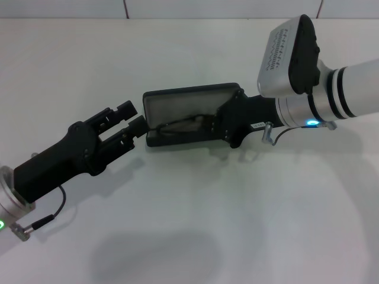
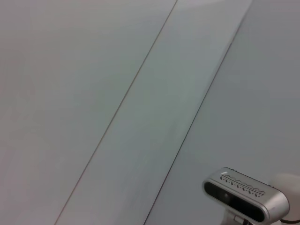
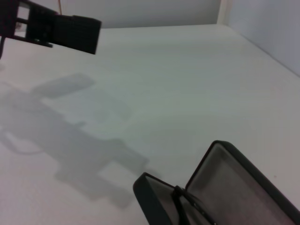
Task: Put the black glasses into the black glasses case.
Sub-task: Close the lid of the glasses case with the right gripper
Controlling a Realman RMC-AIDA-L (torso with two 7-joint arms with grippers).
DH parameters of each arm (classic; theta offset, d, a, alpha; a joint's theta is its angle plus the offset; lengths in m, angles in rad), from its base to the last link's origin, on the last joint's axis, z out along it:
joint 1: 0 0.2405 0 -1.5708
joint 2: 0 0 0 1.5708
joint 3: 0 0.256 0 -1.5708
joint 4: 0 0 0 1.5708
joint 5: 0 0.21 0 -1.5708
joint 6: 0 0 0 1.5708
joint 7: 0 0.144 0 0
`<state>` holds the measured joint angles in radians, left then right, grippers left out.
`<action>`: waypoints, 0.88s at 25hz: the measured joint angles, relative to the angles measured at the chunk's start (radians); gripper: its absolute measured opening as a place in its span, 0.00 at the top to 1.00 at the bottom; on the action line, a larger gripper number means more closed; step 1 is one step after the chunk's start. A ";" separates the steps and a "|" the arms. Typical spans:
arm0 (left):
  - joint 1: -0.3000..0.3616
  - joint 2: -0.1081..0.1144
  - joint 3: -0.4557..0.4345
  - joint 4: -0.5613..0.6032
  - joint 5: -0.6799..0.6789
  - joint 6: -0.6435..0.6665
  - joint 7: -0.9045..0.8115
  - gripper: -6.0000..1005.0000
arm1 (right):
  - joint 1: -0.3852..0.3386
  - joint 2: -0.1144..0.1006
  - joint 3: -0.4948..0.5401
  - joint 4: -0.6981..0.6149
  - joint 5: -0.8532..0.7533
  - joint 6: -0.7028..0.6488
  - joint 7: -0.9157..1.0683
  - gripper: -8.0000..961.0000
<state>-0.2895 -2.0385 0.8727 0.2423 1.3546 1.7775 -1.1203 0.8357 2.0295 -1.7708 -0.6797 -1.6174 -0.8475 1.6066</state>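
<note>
The black glasses case point(image 1: 185, 105) lies open in the middle of the white table, its lid standing up at the back. The black glasses point(image 1: 180, 125) lie inside the case on the grey lining. My right gripper point(image 1: 214, 124) reaches into the case from its right end, right at the glasses. My left gripper point(image 1: 137, 116) is open just off the case's left end, with nothing between its fingers. The right wrist view shows the case point(image 3: 234, 183) with the glasses point(image 3: 190, 207) in it, and the left gripper point(image 3: 56, 26) farther off.
The white table point(image 1: 189, 225) extends in front of the case, with the arms' shadows on it. A wall with tile seams runs along the table's far edge. The left wrist view shows only pale surfaces and the right arm's wrist camera point(image 2: 243, 194).
</note>
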 joint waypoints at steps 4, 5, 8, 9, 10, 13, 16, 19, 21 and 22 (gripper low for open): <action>0.000 0.000 -0.001 0.000 0.000 -0.003 -0.002 0.37 | -0.002 0.000 -0.001 -0.002 0.010 -0.028 -0.004 0.99; 0.000 0.000 -0.001 0.000 0.000 -0.004 -0.002 0.37 | -0.003 0.000 -0.002 0.000 0.011 -0.035 -0.005 0.99; -0.001 0.000 -0.002 0.000 0.000 -0.005 -0.001 0.36 | -0.006 0.000 -0.008 0.004 0.011 -0.040 -0.006 0.99; 0.000 0.000 -0.002 0.000 0.000 -0.005 0.000 0.36 | -0.013 0.000 -0.019 0.006 0.011 -0.043 -0.006 0.99; -0.001 0.000 -0.004 0.000 0.000 -0.005 -0.001 0.36 | -0.015 0.000 -0.022 0.006 0.011 -0.043 -0.006 0.99; -0.001 0.000 -0.004 0.000 0.000 -0.005 -0.001 0.36 | -0.030 0.000 -0.029 -0.001 0.012 -0.045 -0.009 0.99; -0.006 0.000 -0.004 0.000 0.000 -0.005 -0.001 0.35 | -0.037 0.000 -0.028 -0.008 0.013 -0.050 -0.013 0.99; -0.009 0.000 -0.004 0.000 0.000 -0.006 -0.001 0.35 | -0.048 0.000 -0.023 -0.027 0.014 -0.070 -0.017 0.99; -0.009 0.000 -0.003 0.000 0.000 -0.006 0.000 0.35 | -0.069 0.000 -0.021 -0.058 0.014 -0.087 -0.018 0.99; -0.009 0.000 -0.003 0.000 0.000 -0.006 0.000 0.35 | -0.074 -0.001 -0.020 -0.066 0.014 -0.094 -0.019 0.99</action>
<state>-0.2990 -2.0386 0.8696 0.2424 1.3545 1.7715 -1.1204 0.7618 2.0284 -1.7909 -0.7456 -1.6039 -0.9417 1.5881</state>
